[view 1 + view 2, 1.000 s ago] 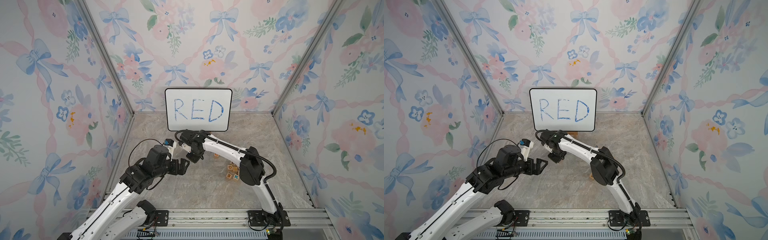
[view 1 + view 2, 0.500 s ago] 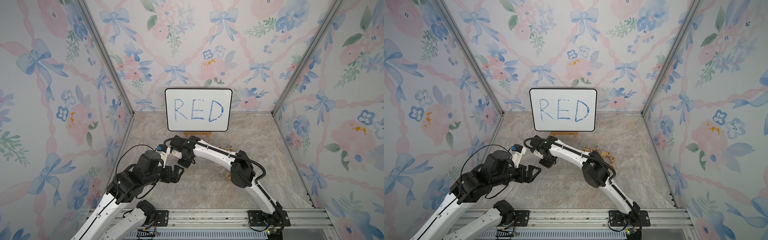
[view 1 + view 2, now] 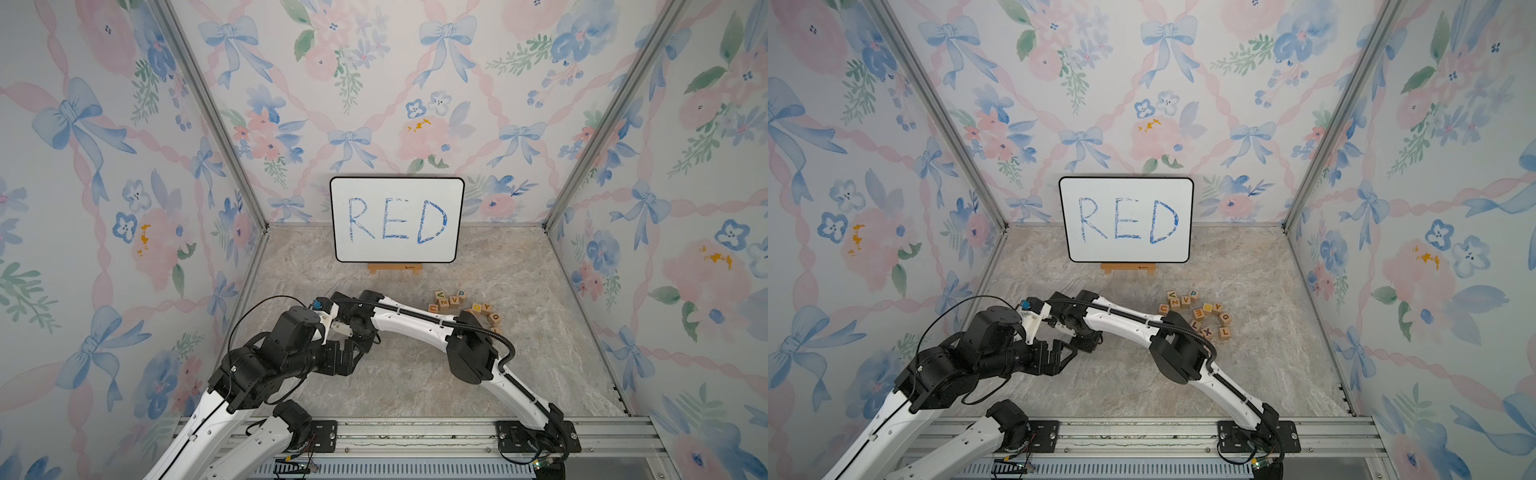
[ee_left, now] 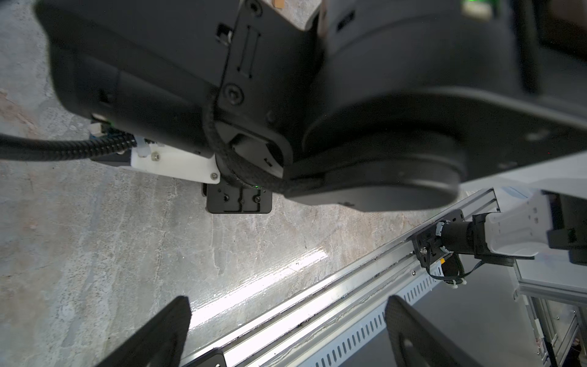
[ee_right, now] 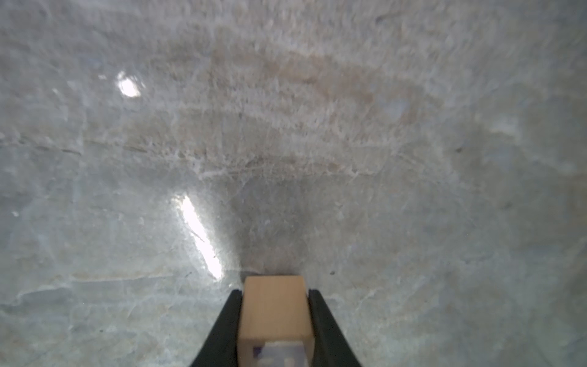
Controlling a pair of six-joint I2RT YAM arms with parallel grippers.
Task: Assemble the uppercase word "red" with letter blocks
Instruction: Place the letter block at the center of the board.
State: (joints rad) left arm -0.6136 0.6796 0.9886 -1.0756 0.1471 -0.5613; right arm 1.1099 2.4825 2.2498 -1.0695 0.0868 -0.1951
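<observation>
I see a grey marbled tabletop carrying a loose cluster of wooden letter blocks and a small wooden easel.

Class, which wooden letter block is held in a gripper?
The block clamped in the right gripper; all the others lie loose in a pile on the table.

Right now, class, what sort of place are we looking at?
Probably a robot test booth: walls of floral bow-patterned wallpaper in silver metal framing, two white-and-black robot arms bolted to a metal rail, and a white board with blue handwritten RED.
</observation>
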